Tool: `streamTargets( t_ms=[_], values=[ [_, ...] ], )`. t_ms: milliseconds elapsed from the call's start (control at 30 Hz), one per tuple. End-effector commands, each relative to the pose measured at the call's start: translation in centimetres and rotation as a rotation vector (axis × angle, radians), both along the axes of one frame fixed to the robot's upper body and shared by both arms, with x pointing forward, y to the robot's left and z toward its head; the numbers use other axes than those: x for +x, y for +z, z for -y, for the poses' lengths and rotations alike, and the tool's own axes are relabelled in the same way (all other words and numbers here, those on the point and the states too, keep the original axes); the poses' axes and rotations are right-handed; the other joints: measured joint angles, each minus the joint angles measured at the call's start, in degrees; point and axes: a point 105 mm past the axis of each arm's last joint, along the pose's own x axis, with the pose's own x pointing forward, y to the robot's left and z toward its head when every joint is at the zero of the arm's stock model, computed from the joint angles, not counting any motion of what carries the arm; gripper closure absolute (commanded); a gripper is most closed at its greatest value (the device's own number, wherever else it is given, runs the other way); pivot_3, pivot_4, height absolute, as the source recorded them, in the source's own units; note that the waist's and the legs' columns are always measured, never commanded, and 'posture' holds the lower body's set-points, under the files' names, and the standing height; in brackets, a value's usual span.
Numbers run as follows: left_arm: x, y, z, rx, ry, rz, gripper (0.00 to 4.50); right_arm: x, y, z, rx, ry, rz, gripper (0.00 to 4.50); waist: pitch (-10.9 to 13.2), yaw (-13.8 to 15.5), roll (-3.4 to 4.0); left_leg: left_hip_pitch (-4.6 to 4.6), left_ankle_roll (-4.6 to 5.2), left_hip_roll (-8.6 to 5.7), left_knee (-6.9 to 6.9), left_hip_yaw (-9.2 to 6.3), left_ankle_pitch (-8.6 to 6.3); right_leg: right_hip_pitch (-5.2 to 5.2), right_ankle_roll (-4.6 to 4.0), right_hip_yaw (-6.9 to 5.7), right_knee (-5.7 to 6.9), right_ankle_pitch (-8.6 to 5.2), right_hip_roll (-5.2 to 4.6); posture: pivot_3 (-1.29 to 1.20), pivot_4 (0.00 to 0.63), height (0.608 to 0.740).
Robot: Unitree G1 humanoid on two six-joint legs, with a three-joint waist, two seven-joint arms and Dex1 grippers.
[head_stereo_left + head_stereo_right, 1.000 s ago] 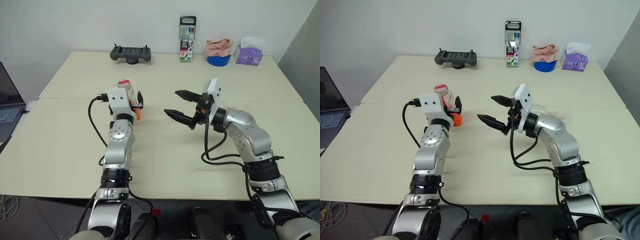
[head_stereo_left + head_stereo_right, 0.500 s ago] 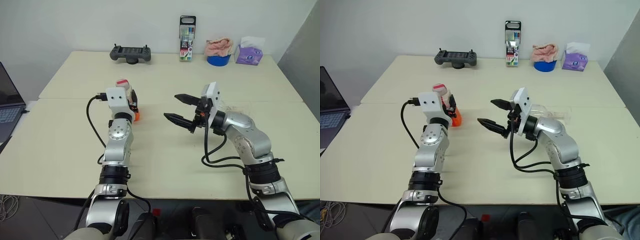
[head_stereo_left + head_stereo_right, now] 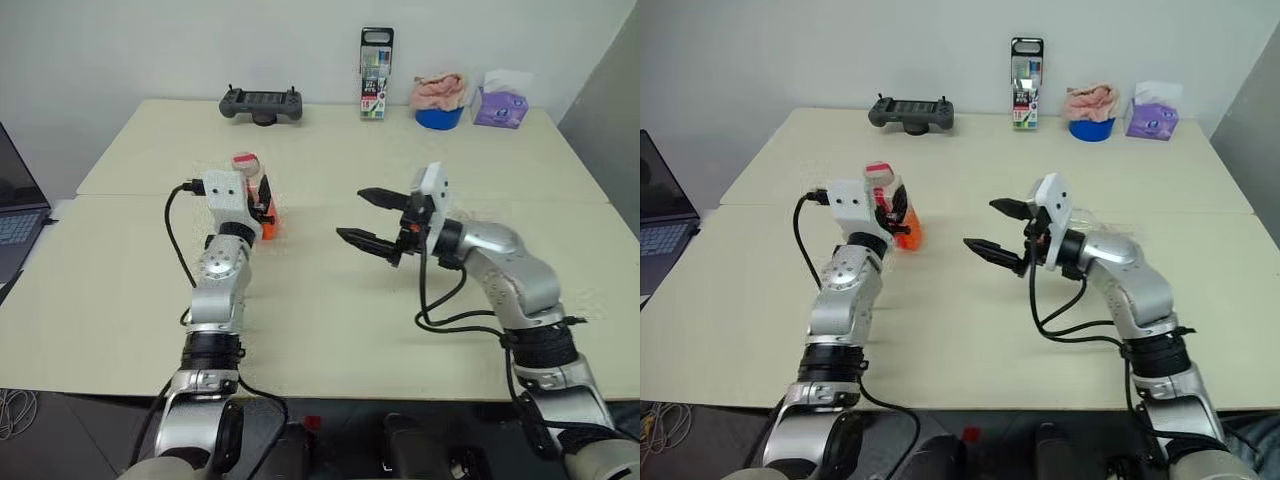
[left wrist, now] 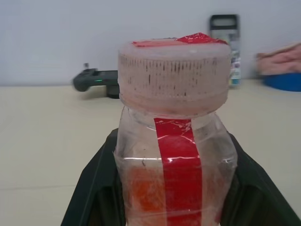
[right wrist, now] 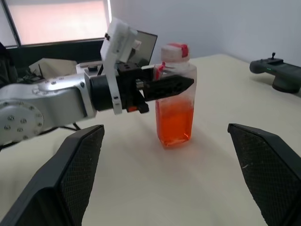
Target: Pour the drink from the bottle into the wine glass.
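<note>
Two cream tables (image 3: 330, 330) pushed edge to edge carry everything. The right gripper (image 3: 365, 216) hangs above the table top with its black fingers spread wide and nothing between them, aimed across at the bottle (image 5: 175, 94). The left gripper (image 5: 164, 85) is pinching that bottle, its fingers (image 4: 94, 188) pressed to either side of the squarish clear body below the red-and-white cap (image 4: 174, 70). The bottle stands upright, its base at the table surface, on the robot's left of the middle; the orange-red drink (image 5: 174, 120) fills its lower part. Along the far edge sit a dark game controller (image 3: 261, 104), a marker pack (image 3: 376, 75), a blue bowl (image 3: 437, 119) with pink cloth, and a purple tissue pack (image 3: 499, 107).
</note>
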Motion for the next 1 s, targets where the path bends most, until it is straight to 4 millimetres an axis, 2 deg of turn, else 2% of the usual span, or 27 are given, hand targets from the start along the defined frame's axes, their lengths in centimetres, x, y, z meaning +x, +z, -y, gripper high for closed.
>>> streamTargets(
  t_ms=[33,167,333,433,533,800,900,1000],
  values=[
    [-3.1,1.9,3.2,0.049,-0.277,0.051,2.65,-1.1,2.8,-0.1,0.011,0.005,0.042,0.00,0.00,0.00,0.00,-0.03,0.00,0.00,-0.01,-0.01,0.00,-0.03,0.00,-0.01,0.00,0.00,0.00,0.00,0.150,0.740],
    [-6.5,1.2,6.0,0.109,-0.496,0.011,2.65,-3.1,3.5,-0.8,-0.017,0.101,-0.020,0.00,0.01,0.00,0.01,-0.03,0.17,0.04,0.02,-0.02,-0.09,-0.03,0.00,0.00,0.07,0.00,0.01,0.00,0.150,0.740],
    [-8.5,0.7,8.1,0.137,-0.604,-0.005,2.65,-3.8,3.5,-1.5,-0.050,0.113,-0.055,0.00,0.01,0.00,0.01,0.00,0.20,-0.02,0.09,0.00,-0.09,0.02,-0.01,-0.01,0.07,0.00,0.04,0.00,0.150,0.740],
    [-9.0,0.5,9.0,0.135,-0.631,-0.010,2.65,-4.1,3.4,-1.9,-0.062,0.125,-0.075,0.00,0.01,0.01,0.01,0.04,0.20,-0.02,0.12,0.01,-0.08,0.05,-0.01,-0.01,0.09,0.00,0.07,0.00,0.150,0.740],
    [-9.5,0.4,9.8,0.132,-0.665,-0.004,2.65,-3.5,3.3,-2.3,-0.070,0.079,-0.089,0.00,0.01,0.00,0.01,0.06,0.21,-0.01,0.12,0.01,-0.07,0.05,-0.02,-0.01,0.14,0.01,0.10,0.00,0.150,0.740],
    [-9.9,0.1,10.5,0.127,-0.675,-0.011,2.66,-2.6,3.0,-2.8,-0.061,0.015,-0.109,0.00,0.01,-0.04,0.01,0.09,0.21,-0.02,0.11,-0.02,-0.07,-0.03,-0.03,0.02,0.45,0.01,0.12,0.00,0.150,0.740],
    [-9.9,0.1,10.5,0.125,-0.673,-0.013,2.66,-2.2,2.7,-2.6,-0.070,-0.015,-0.112,0.61,0.01,-0.03,0.01,0.10,0.21,-0.02,0.12,-0.05,-0.06,-0.03,-0.03,0.00,0.49,0.01,0.12,0.00,0.150,0.740],
    [-9.9,0.1,10.4,0.124,-0.671,-0.016,2.66,-2.1,2.8,-2.6,-0.059,-0.023,-0.113,1.70,0.01,-0.06,0.01,0.14,0.21,-0.02,0.13,-0.01,-0.06,-0.02,-0.03,0.02,0.51,0.00,0.13,0.00,0.150,0.740]
  ],
)
